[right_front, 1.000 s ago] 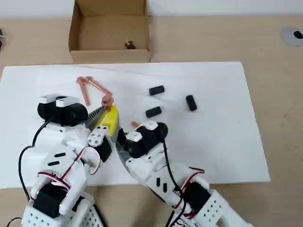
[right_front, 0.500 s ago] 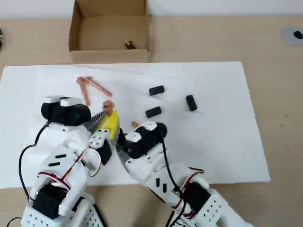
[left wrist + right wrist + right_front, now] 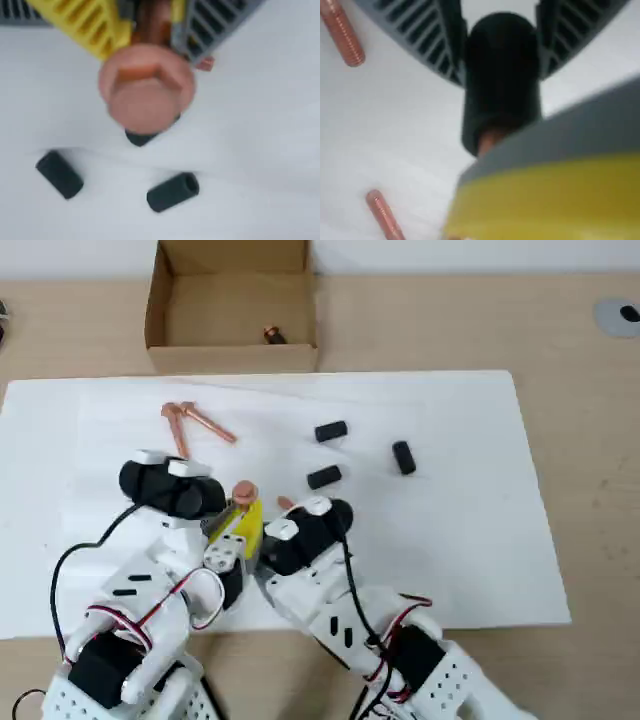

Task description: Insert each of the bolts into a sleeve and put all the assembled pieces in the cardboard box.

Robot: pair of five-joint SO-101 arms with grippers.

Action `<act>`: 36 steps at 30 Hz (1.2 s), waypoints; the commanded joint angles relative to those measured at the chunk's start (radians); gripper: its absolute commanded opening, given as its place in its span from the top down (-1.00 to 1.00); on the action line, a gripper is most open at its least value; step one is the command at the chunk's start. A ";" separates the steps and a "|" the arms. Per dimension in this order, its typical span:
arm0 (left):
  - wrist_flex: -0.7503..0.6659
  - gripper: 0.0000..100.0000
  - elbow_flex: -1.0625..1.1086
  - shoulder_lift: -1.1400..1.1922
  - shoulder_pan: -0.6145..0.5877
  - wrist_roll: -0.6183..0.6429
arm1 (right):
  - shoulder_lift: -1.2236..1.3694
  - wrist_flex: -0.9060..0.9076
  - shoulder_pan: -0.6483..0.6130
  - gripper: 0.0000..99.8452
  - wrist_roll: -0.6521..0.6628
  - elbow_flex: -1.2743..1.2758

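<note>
The bolt point(image 3: 146, 90) looks coppery metal, the sleeve point(image 3: 501, 75) matt black.

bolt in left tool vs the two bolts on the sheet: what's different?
The held bolt is clamped in the left tool; the loose bolts lie free on the white sheet. The held bolt's tip sits at the mouth of the sleeve in the right tool; the loose bolts touch no sleeve. All are copper-coloured.

White shells point(image 3: 140, 585), black motors point(image 3: 165, 490), red-black cables point(image 3: 411, 603), yellow-grey ribbed left hand point(image 3: 150, 27)
</note>
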 commanded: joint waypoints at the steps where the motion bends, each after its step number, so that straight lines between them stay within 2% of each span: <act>1: 0.048 0.85 -0.055 -0.004 0.054 -0.008 | -0.010 -0.006 -0.008 0.98 -0.002 0.001; 5: 0.071 0.76 -0.097 -0.004 -0.025 -0.037 | -0.012 -0.006 -0.008 0.98 -0.002 0.001; 11: 0.071 0.74 -0.104 -0.007 -0.147 -0.041 | -0.013 -0.006 -0.007 0.98 -0.002 0.001; 13: 0.077 0.66 -0.109 -0.008 -0.190 -0.035 | -0.010 -0.006 -0.005 0.98 -0.002 0.001; 17: 0.083 0.56 -0.137 -0.004 -0.256 0.055 | -0.010 -0.006 -0.002 0.98 0.000 0.001; 23: 0.103 0.55 -0.147 -0.008 -0.267 0.094 | -0.008 -0.006 -0.001 0.98 0.003 0.001; 25: 0.097 0.55 -0.157 -0.008 -0.324 0.126 | -0.008 -0.011 0.002 0.98 0.021 0.001; 31: -0.018 0.56 -0.133 -0.002 -0.629 0.224 | -0.008 -0.086 0.137 0.98 0.146 -0.002; 36: -0.210 0.55 0.147 -0.002 -0.756 0.183 | -0.007 -0.143 0.222 0.98 0.296 -0.053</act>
